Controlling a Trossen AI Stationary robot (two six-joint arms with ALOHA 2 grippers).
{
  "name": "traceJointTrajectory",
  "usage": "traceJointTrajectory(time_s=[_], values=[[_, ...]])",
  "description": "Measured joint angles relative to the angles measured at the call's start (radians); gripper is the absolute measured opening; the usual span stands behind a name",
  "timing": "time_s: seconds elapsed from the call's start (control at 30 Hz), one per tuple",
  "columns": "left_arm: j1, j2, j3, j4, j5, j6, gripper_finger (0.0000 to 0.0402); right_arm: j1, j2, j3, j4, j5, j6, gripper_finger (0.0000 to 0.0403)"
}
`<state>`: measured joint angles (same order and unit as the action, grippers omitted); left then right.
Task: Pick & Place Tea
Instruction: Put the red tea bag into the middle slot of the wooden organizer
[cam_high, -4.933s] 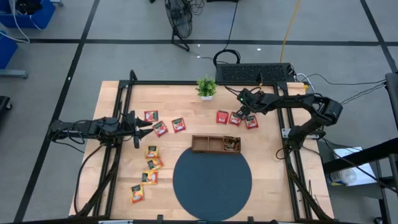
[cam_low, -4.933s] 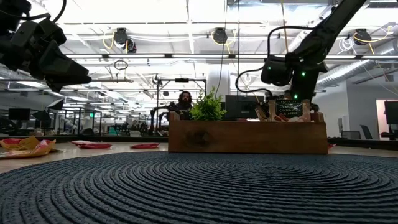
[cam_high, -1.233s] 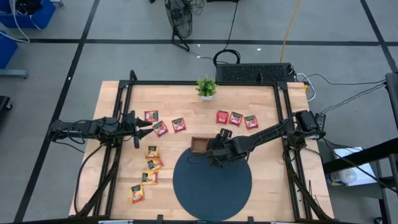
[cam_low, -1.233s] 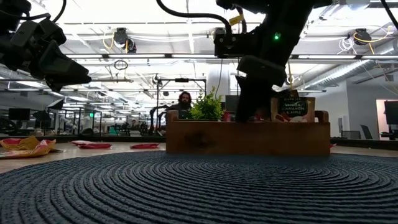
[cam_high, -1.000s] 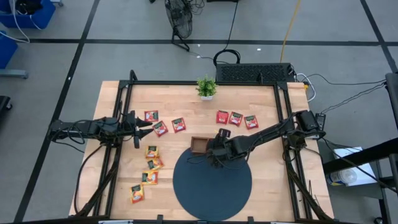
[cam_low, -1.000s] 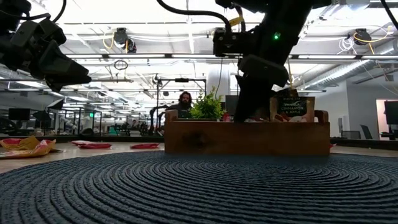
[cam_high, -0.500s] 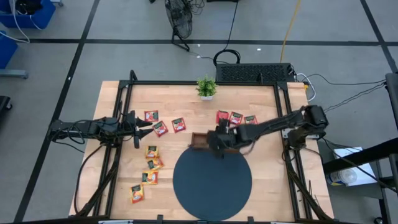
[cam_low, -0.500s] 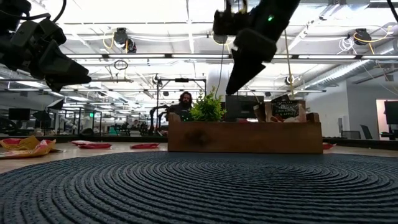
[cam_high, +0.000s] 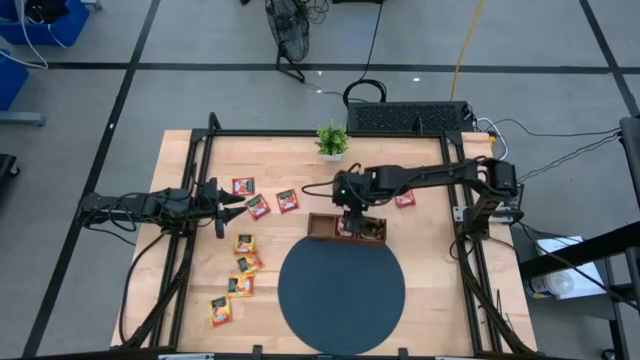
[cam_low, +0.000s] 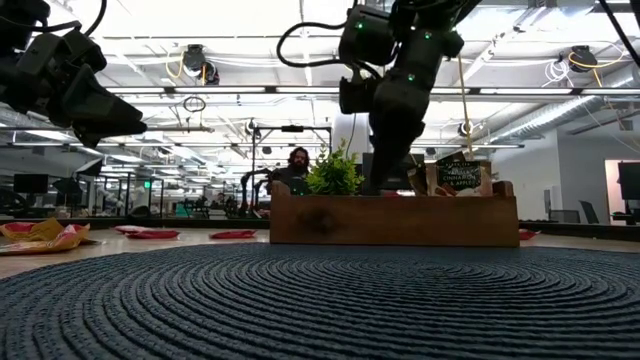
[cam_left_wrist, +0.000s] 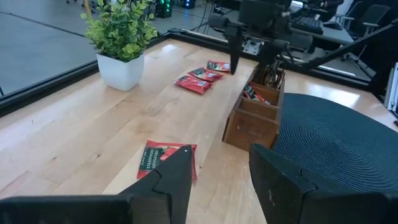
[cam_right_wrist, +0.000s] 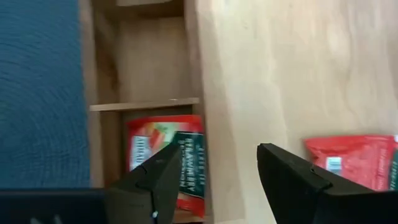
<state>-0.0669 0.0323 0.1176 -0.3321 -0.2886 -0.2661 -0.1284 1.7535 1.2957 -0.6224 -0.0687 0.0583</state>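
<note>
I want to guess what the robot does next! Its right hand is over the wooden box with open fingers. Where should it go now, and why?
Probably it should lift away and reach for the loose red sachet on the table beside the tray. The right gripper is open and empty, and a stored sachet already lies in one compartment. The left gripper waits open, far off.

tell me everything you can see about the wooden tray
The wooden tray is a small brown box, long and low, split by thin dividers into three compartments. It sits flat on the table, its long side against the far edge of the dark round mat. One end compartment is empty; the middle holds a red tea sachet, and more packets stand in the other end. The right pincer hangs open above it.
</note>
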Motion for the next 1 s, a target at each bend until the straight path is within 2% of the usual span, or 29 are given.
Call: traceJointTrajectory(time_s=[0.2, 0.47, 0.73, 1.0], values=[[0.000, 0.000, 0.000, 0.000, 0.000, 0.000, 0.0161, 0.012, 0.034, -0.001, 0.011, -0.066, -0.003, 0.0192], [0.000, 0.000, 0.000, 0.000, 0.000, 0.000, 0.0161, 0.030, 0.061, -0.001, 0.014, -0.075, -0.014, 0.0192], [0.000, 0.000, 0.000, 0.000, 0.000, 0.000, 0.0161, 0.032, 0.058, -0.001, 0.011, -0.163, 0.008, 0.0192], [0.000, 0.000, 0.000, 0.000, 0.000, 0.000, 0.0161, 0.033, 0.054, -0.001, -0.008, -0.172, 0.010, 0.0192]])
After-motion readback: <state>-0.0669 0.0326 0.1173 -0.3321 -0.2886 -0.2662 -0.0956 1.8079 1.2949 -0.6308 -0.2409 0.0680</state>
